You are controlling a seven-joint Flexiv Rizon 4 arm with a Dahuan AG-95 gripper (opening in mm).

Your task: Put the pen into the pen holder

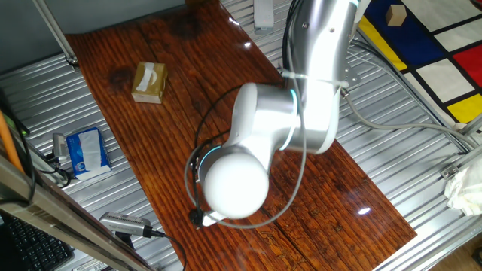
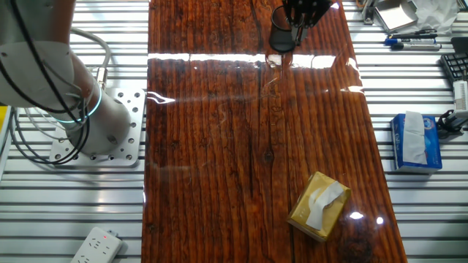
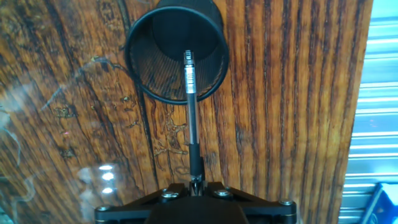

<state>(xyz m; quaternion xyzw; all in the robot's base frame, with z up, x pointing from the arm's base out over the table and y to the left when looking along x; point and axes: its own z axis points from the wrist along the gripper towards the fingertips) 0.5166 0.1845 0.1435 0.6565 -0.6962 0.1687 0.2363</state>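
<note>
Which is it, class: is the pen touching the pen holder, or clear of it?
Cannot tell. In the hand view the pen, gripped by the gripper, overlaps the pen holder opening, but depth is unclear. The other fixed view is too small.

A tan box (image 2: 319, 207) is lying on the wooden table (image 2: 219, 146); a blue tissue pack (image 2: 416, 142) is sitting beside it on the metal bench. A power strip (image 2: 96, 246) is resting at the bench's near edge.

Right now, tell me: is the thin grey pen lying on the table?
No; the end effector holds the pen above the black mesh cup.
</note>
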